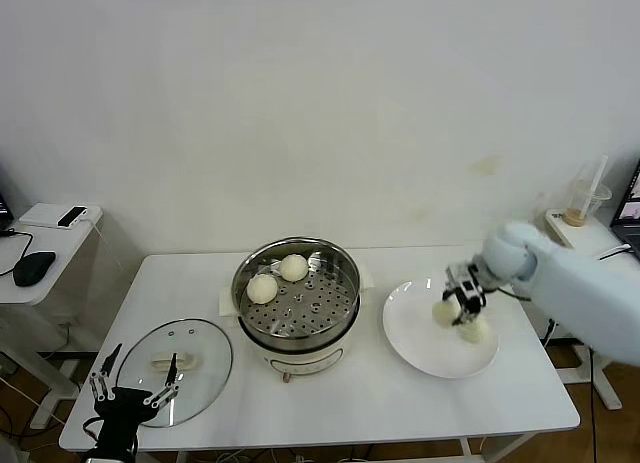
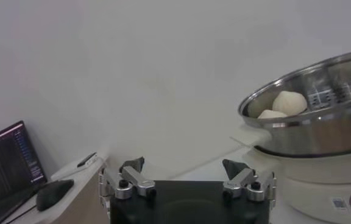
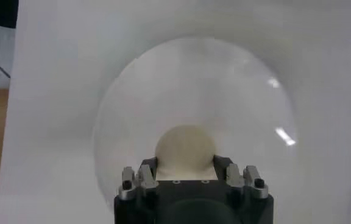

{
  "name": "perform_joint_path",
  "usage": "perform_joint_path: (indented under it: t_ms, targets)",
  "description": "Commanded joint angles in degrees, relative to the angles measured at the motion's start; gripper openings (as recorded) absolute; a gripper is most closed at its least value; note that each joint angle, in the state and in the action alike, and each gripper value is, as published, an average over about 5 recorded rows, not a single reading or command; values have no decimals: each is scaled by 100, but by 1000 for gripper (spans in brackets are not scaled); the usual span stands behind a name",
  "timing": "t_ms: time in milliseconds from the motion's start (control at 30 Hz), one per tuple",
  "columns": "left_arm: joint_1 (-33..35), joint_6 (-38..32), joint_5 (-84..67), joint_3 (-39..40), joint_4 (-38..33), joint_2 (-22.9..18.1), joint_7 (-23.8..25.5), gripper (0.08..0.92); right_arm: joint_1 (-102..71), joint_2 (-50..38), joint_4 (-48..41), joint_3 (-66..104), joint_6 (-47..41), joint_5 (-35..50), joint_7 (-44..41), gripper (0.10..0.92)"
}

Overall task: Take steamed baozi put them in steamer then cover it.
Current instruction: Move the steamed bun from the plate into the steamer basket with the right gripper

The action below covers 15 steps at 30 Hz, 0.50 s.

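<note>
The steamer (image 1: 297, 303) stands mid-table with two baozi (image 1: 278, 278) on its perforated tray; it also shows in the left wrist view (image 2: 322, 131) with those baozi (image 2: 288, 102). Two more baozi are at the white plate (image 1: 420, 348). My right gripper (image 1: 460, 305) is over the plate, shut on one baozi (image 1: 444, 311); the other (image 1: 476, 331) lies beside it. In the right wrist view my right gripper (image 3: 184, 165) has its fingers against both sides of the baozi (image 3: 184, 147) above the plate (image 3: 163, 79). The glass cover (image 1: 200, 383) lies flat at the table's front left. My left gripper (image 1: 133, 381), which also shows in the left wrist view (image 2: 187, 169), is open and empty at its near edge.
A side table (image 1: 25, 283) with a mouse (image 1: 33, 267) and a phone (image 1: 72, 216) stands to the left. A laptop (image 2: 8, 161) shows in the left wrist view. A plastic cup with a straw (image 1: 583, 201) stands at the far right.
</note>
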Motion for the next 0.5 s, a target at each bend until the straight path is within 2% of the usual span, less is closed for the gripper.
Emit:
perform_joint_path:
  t_ms: [33, 233, 500]
  targets:
    - [29, -7, -7, -21, -5, 12, 1, 823, 1880, 635, -19, -663, -47, 637, -141, 594]
    - [33, -16, -8, -73, 8, 8, -5, 823, 2455, 1486, -165, -973, -147, 1009, 170, 594]
    - [56, -13, -24, -154, 22, -5, -5, 823, 2268, 2622, -134, -1225, -175, 1275, 380, 598]
